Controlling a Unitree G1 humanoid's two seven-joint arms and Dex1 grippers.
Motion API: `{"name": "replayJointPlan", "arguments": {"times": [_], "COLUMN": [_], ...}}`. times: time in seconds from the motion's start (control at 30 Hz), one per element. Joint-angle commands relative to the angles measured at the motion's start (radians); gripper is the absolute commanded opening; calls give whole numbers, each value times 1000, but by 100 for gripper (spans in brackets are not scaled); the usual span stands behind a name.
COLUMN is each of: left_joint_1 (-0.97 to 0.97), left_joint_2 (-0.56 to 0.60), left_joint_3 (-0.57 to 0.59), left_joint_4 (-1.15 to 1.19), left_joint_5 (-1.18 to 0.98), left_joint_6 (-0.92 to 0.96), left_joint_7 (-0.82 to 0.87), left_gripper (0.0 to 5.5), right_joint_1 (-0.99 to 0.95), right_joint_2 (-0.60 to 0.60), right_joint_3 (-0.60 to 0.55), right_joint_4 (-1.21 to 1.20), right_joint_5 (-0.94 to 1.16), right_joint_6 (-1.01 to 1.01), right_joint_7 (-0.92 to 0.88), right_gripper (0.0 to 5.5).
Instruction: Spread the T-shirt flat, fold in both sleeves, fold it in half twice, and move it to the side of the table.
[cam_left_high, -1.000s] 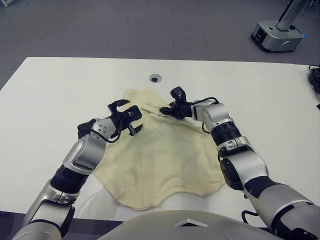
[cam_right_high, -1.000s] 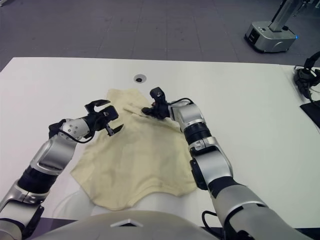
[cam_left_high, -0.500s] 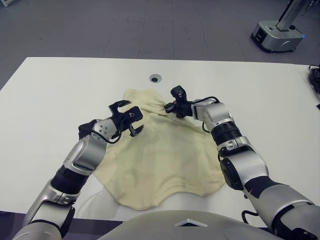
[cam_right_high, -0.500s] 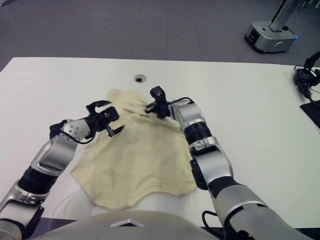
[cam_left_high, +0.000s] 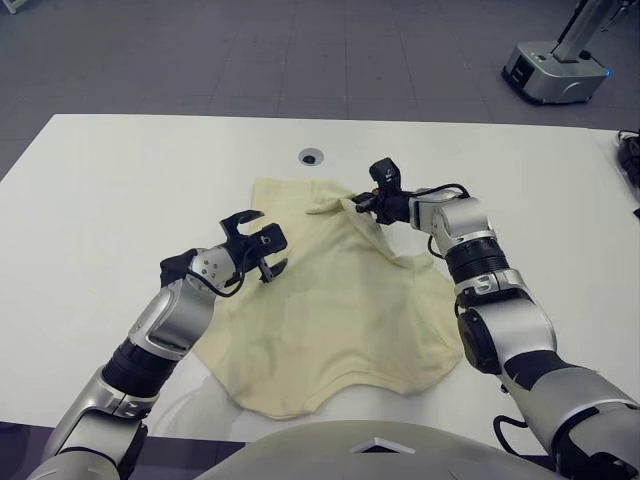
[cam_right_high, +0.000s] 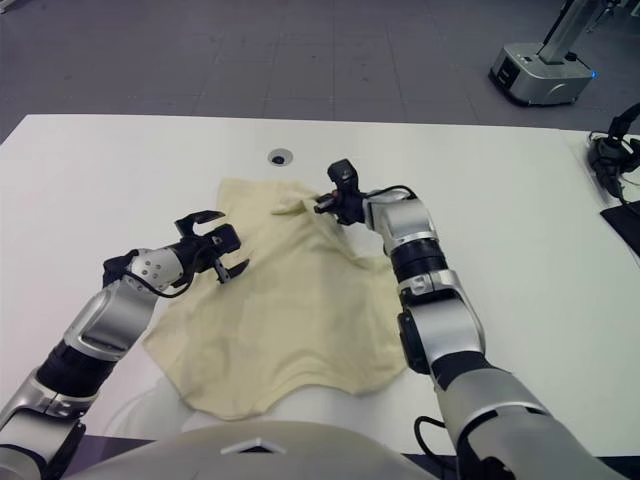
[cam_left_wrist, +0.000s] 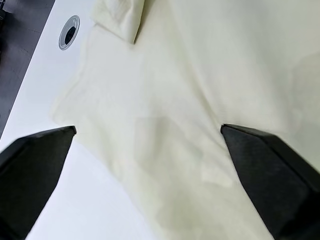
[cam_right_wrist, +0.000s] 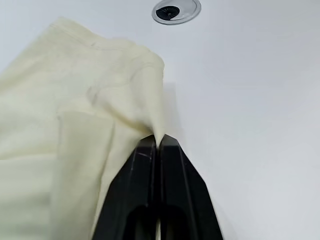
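Note:
A pale yellow T-shirt (cam_left_high: 330, 310) lies rumpled on the white table (cam_left_high: 120, 170), partly folded over itself. My right gripper (cam_left_high: 361, 201) is shut on a bunched fold of the T-shirt (cam_right_wrist: 142, 107) near its far edge, lifting it slightly toward the right. My left gripper (cam_left_high: 258, 245) hovers open above the T-shirt's left side, holding nothing. In the left wrist view the two dark fingers (cam_left_wrist: 35, 170) stand wide apart over the cloth (cam_left_wrist: 165, 110).
A round cable grommet (cam_left_high: 311, 156) sits in the table just beyond the shirt. A wheeled robot base (cam_left_high: 555, 70) stands on the floor far right. Cables (cam_right_high: 610, 150) lie at the table's right edge. Bare table lies to both sides.
My right gripper has pulled the shirt's far fold to the right, stretching the cloth. My left gripper has drifted slightly nearer and lower, still open.

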Motion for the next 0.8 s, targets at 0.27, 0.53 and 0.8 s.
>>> {"name": "replayJointPlan", "arguments": {"times": [0.27, 0.53, 0.8], "left_joint_1": [10, 11, 6], "left_joint_2": [8, 7, -5], "left_joint_3": [-19, -17, -23], "left_joint_4": [0, -1, -1], "left_joint_5": [15, 17, 21], "left_joint_6": [5, 6, 9], "left_joint_7": [-20, -21, -19], "left_gripper": [540, 540, 540], "right_joint_1": [-57, -28, -4], "right_joint_2": [-47, -52, -40], "right_joint_3": [-38, 53, 268], "right_joint_4": [114, -100, -165], "right_joint_5": [-16, -61, -231], "right_joint_6": [-66, -83, -212], "right_joint_7": [-15, 22, 45], "right_gripper": [95, 224, 354]}}
